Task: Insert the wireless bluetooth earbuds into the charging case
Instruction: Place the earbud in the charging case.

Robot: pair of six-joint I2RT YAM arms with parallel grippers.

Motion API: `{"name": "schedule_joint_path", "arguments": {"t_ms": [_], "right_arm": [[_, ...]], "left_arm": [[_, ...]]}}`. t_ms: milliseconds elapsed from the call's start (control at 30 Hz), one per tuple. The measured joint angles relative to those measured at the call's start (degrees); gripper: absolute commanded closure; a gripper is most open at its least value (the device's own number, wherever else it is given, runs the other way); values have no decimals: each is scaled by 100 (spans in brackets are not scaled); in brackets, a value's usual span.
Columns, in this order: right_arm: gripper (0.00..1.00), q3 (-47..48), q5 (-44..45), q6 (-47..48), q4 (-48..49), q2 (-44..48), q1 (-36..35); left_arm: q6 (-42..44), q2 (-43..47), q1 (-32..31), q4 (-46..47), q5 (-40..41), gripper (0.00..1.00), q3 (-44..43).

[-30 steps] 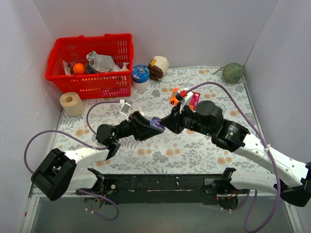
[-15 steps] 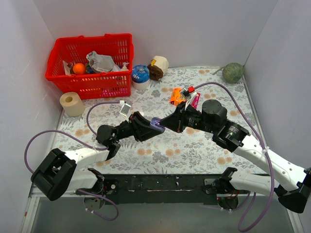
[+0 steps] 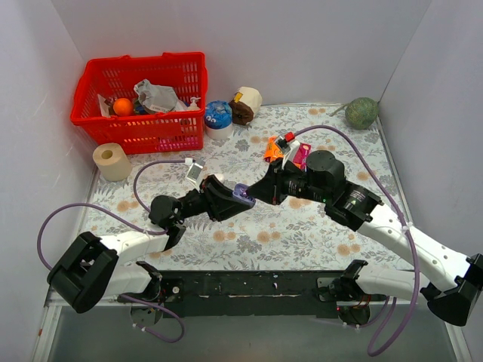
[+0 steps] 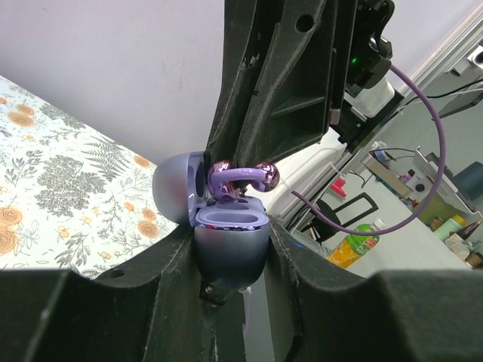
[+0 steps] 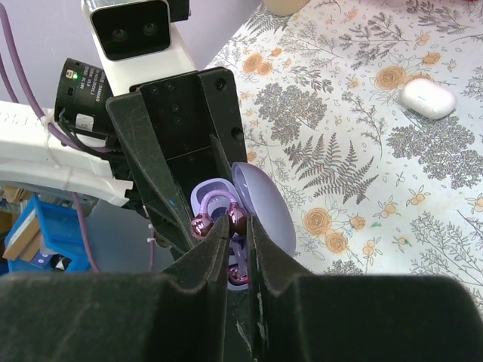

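My left gripper (image 3: 235, 197) is shut on an open purple charging case (image 3: 241, 193) and holds it above the table. In the left wrist view the case (image 4: 230, 245) sits upright between my fingers, with its lid (image 4: 177, 192) tipped back. My right gripper (image 5: 238, 222) is shut on a glossy purple earbud (image 5: 202, 225) with a curved band, right at the case mouth. The earbud also shows in the left wrist view (image 4: 241, 177), under the right fingers (image 4: 272, 90). A second purple earbud (image 5: 240, 277) seems to lie lower in the case. The white earbuds are not visible.
A white case (image 5: 428, 98) lies on the floral table, also in the top view (image 3: 195, 167). A red basket (image 3: 143, 102) stands back left beside a paper roll (image 3: 112, 161). Small packets (image 3: 287, 149) lie behind my right arm. A green ball (image 3: 361, 112) sits back right.
My right wrist has shifted a little back and to the left, keeping the earbud at the case mouth. My left arm and the case have barely moved.
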State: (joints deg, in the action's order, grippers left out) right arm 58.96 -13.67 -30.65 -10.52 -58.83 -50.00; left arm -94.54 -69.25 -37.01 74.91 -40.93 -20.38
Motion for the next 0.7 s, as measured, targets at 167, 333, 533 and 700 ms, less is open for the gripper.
{"name": "schedule_joint_path", "arguments": {"t_ms": [167,333,533,700], "right_arm": [[70,168,7,22,-267,-81,-2],[69,319,57,50,-560,-131,-2],[67,393,133,66,-769,-208,-7],[64,546,210,166,-1014,-232,-17]], "left_arm": [[46,0,2,-26,20,100,9],[70,11,2,-28,109,100,20],[74,15,4,-33,173,100,90],[122,24,4,-31,210,100,116]]}}
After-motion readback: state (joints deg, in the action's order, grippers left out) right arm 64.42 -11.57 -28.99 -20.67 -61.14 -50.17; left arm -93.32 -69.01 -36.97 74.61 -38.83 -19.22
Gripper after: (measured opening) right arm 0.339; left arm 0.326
